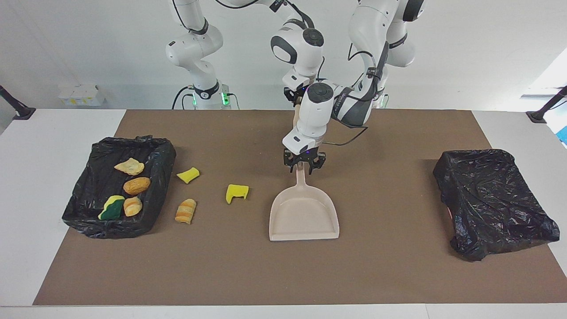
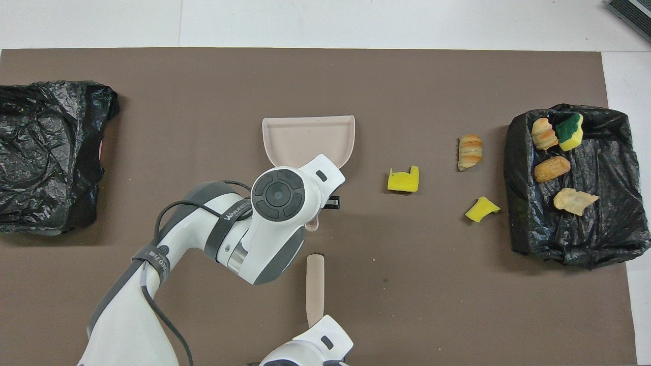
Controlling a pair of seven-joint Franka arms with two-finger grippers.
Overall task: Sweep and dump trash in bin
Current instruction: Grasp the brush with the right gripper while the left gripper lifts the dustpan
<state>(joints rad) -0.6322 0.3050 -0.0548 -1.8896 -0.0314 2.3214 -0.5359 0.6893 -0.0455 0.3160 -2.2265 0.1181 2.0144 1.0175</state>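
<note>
The beige dustpan [image 1: 304, 212] [image 2: 308, 140] lies flat mid-mat. My left gripper [image 1: 303, 166] is down around its handle. My right gripper [image 1: 297, 98] [image 2: 316, 325] is shut on the beige brush [image 2: 315, 284], which it holds in the air nearer the robots than the pan. Three pieces of trash lie on the mat beside the bin: a yellow sponge chunk [image 1: 237, 192] [image 2: 403, 180], a smaller yellow one [image 1: 188, 175] [image 2: 482, 209] and a striped bread lump [image 1: 185, 211] [image 2: 470, 151]. The black-lined bin [image 1: 159, 150] [image 2: 519, 152] holds several more scraps.
A second black bag-covered tray [image 1: 491, 199] [image 2: 46, 152] sits at the left arm's end of the brown mat [image 1: 283, 274]. My left arm's wrist hides the pan's handle in the overhead view, apart from its tip [image 2: 311, 225].
</note>
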